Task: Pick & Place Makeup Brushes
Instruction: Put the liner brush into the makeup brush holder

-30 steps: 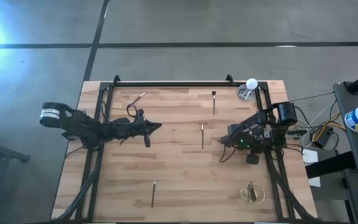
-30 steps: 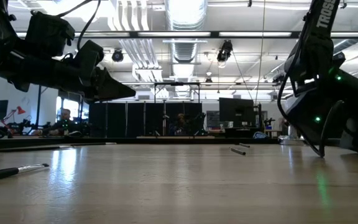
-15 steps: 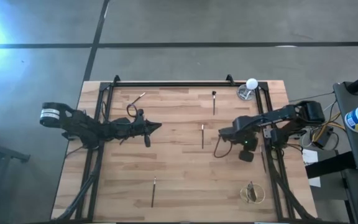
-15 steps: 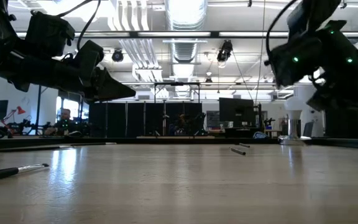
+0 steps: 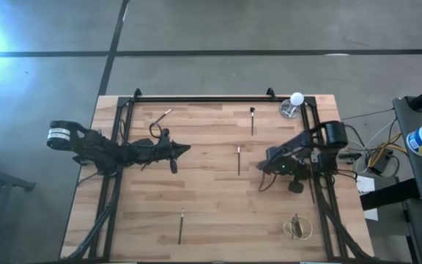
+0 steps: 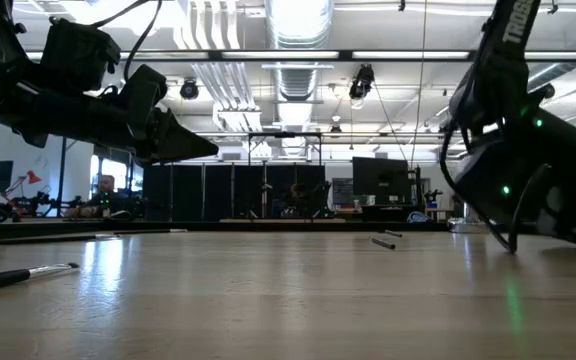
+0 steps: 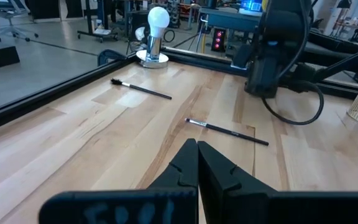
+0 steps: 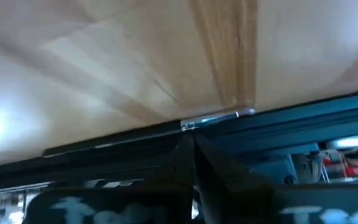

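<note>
Right arm swings back from outstretched pose, right hand [image 5: 267,167] low over tabletop [image 5: 211,213], fingers closed, empty. Nearest brush [image 5: 239,160] just beside its tip, untouched. Left hand [image 5: 185,150] closed, waiting. Step: approach. Next: open fingers, align over brush.

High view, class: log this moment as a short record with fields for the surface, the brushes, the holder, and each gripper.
surface: wooden table
brushes visible: several lie apart on the table: far-left brush, far-middle brush, centre brush, near-left brush, right-rail brush
holder: wire cup, near right corner
left gripper: shut, holding nothing, left of centre
right gripper: shut, right of the centre brush
</note>
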